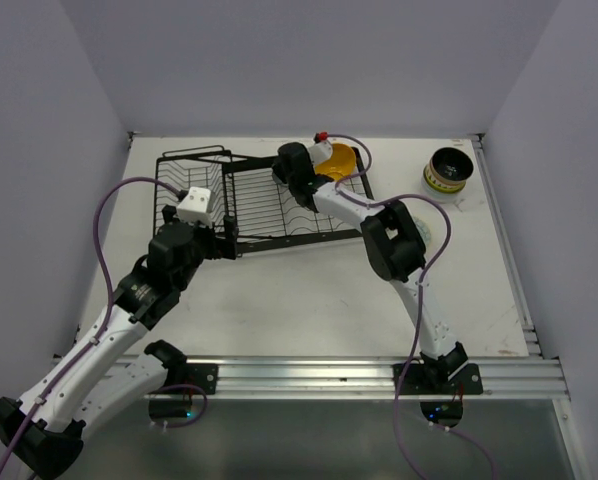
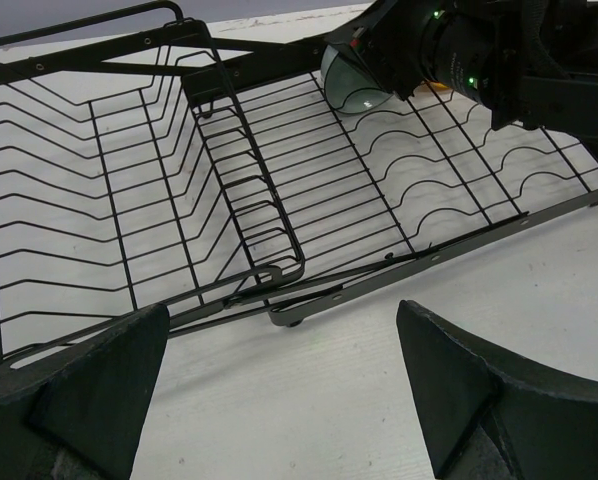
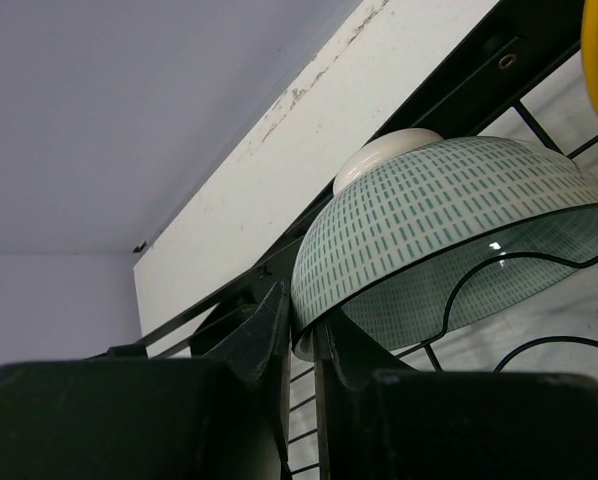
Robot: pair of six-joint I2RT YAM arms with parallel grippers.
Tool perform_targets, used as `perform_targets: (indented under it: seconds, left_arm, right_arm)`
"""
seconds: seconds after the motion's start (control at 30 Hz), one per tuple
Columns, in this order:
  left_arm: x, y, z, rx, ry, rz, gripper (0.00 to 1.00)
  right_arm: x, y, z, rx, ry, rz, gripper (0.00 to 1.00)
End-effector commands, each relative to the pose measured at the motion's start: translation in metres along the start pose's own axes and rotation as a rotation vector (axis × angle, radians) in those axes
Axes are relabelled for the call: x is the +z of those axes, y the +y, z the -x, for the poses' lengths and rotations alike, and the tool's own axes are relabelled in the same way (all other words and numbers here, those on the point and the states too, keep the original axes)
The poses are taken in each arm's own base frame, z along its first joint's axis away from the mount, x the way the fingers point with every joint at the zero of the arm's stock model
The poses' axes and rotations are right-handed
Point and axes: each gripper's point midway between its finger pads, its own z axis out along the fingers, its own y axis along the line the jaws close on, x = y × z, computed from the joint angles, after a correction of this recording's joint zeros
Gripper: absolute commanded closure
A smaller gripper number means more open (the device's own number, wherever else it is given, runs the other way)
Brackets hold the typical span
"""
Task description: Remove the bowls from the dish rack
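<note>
The black wire dish rack [image 1: 269, 215] lies at the back middle of the table. A pale teal-patterned bowl [image 3: 439, 220] stands on edge in its far wire rows, and also shows in the left wrist view [image 2: 354, 85]. My right gripper [image 3: 304, 330] is shut on this bowl's rim, one finger inside and one outside; in the top view it [image 1: 294, 165] is over the rack's far side. An orange-yellow bowl [image 1: 341, 160] sits at the rack's far right corner. My left gripper [image 2: 279, 390] is open and empty just off the rack's near edge, by the basket section [image 2: 79, 180].
A dark bowl with a lime-yellow band [image 1: 447, 170] stands on the table at the back right, outside the rack. A metal rail [image 1: 359, 375] runs along the table's near edge. White walls close in the left, back and right sides.
</note>
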Motion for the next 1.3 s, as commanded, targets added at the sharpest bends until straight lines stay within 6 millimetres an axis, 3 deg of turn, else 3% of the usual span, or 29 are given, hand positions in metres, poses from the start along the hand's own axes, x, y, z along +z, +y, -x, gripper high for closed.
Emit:
perform_targets:
  seconds: [0.0, 0.03, 0.2, 0.5, 0.73, 1.0, 1.27]
  left_arm:
    - [-0.002, 0.001, 0.011, -0.005, -0.045, 0.011, 0.0]
    - [-0.002, 0.002, 0.01, -0.003, -0.042, 0.014, 0.0]
    - [-0.001, 0.002, 0.01, -0.005, -0.043, 0.016, 0.0]
    - [-0.002, 0.004, 0.01, -0.004, -0.043, 0.023, 0.0]
    - [-0.001, 0.005, 0.01, -0.003, -0.041, 0.03, 0.0]
    - [0.0, 0.008, 0.008, 0.005, -0.037, 0.048, 0.0]
    - [0.001, 0.012, 0.007, 0.01, -0.034, 0.074, 0.0]
  right_arm:
    - [-0.022, 0.04, 0.028, 0.035, -0.052, 0.113, 1.0]
    - [-0.023, 0.035, 0.023, 0.021, -0.045, 0.121, 1.0]
    - [-0.043, 0.067, 0.032, -0.011, -0.083, 0.282, 1.0]
    - [-0.058, 0.087, 0.029, -0.048, -0.079, 0.453, 1.0]
    - [-0.079, 0.116, 0.036, -0.102, -0.083, 0.576, 1.0]
    - [-0.114, 0.147, 0.052, -0.191, -0.082, 0.671, 1.0]
    - [-0.135, 0.156, 0.069, -0.271, -0.076, 0.733, 1.0]
